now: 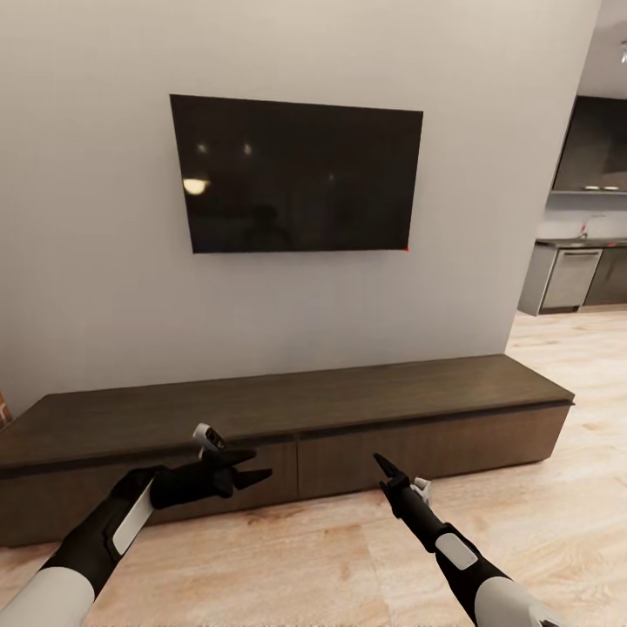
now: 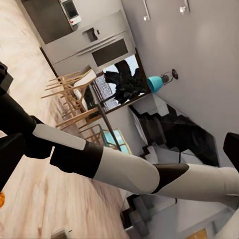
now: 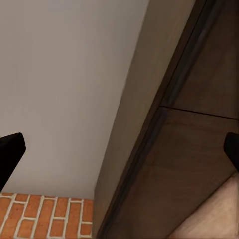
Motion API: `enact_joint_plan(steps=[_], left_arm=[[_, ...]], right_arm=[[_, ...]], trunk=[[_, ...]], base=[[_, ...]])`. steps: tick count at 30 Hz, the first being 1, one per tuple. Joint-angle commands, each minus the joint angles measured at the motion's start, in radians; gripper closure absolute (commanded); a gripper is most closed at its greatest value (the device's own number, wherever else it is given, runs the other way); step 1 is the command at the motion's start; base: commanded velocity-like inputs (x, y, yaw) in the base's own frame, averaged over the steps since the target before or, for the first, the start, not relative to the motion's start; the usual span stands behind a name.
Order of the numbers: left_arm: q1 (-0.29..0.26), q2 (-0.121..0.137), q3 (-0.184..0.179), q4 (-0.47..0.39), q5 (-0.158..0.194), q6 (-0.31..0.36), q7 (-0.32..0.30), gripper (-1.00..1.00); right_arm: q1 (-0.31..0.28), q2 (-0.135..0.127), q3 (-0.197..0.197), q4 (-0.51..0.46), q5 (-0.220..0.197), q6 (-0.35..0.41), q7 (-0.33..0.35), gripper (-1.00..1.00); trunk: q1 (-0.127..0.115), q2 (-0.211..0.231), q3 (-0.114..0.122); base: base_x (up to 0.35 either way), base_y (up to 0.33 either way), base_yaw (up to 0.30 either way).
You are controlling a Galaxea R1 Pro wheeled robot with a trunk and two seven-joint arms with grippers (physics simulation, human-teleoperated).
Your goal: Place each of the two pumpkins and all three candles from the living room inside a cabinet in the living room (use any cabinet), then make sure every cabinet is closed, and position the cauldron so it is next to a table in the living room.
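- Two grippers hang low, just in front of the cabinet. The cabinet is long, dark and low, and it sits under the black TV.
- The left gripper points sideways toward the right gripper. Its fingers look partly spread, and nothing is in them.
- The right gripper points up at the cabinet front. In the head view its fingers look close together. In the right wrist view two dark tips sit far apart at the picture's edges, so it looks open. It holds nothing.
- Both drawer fronts ahead of the grippers look shut. The seam between them sits between the two grippers.
- No candle or pumpkin is near either gripper, so I think the robot comes here to open a drawer.
- What could go wrong: the drawer fronts have no handles. A finger could slip off the smooth wood, or just push on the front and not pull it.
- The two arms are close. If both reach for the seam, they could bump.
- The right wrist view shows red bricks beyond the cabinet's end. The head view shows just a tiny bit of that.
- The left wrist view looks back past the right arm to chairs and stairs.
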Motion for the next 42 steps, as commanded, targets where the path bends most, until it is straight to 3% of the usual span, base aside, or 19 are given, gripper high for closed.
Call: enact_joint_plan(steps=[1,19,22,26,29,39,42], left_arm=[[-0.001,0.001,-0.003,-0.003,0.003,0.011,-0.003,-1.0],[-0.001,0.002,-0.005,-0.012,0.004,0.011,-0.003,-1.0],[-0.001,0.003,-0.004,-0.012,0.004,0.011,-0.003,-1.0],[-0.001,0.003,-0.004,-0.011,0.004,0.011,-0.003,-1.0],[-0.001,0.003,-0.004,-0.011,0.004,0.011,-0.003,-1.0],[-0.001,0.005,-0.002,-0.011,0.006,0.011,-0.007,-1.0],[-0.001,0.005,-0.002,-0.011,0.004,0.01,-0.052,-1.0]], right_arm=[[0.0,0.0,-0.001,-0.001,-0.009,0.01,0.001,-1.0],[0.0,-0.006,0.002,-0.001,-0.01,0.007,0.019,-1.0],[0.0,-0.023,-0.003,0.0,-0.015,0.03,0.05,-1.0],[0.0,-0.058,-0.006,0.002,-0.023,0.121,0.113,-1.0],[0.0,-0.083,-0.005,0.008,-0.057,0.162,0.159,-1.0],[0.0,-0.095,-0.004,0.014,-0.085,0.177,0.173,-1.0],[0.0,-0.094,-0.004,0.014,-0.085,0.178,0.175,-1.0]], trunk=[[0.004,-0.008,-0.004],[0.073,-0.134,-0.061],[0.084,-0.155,-0.07],[0.1,-0.183,-0.083],[0.111,-0.204,-0.092],[0.112,-0.204,-0.096],[0.112,-0.204,-0.096]], base=[[0.0,0.0,0.0],[0.0,0.0,0.0],[0.0,0.0,0.0],[0.0,0.0,0.0],[0.0,0.0,0.0],[0.0,0.0,0.0],[0.019,0.0,0.0]])
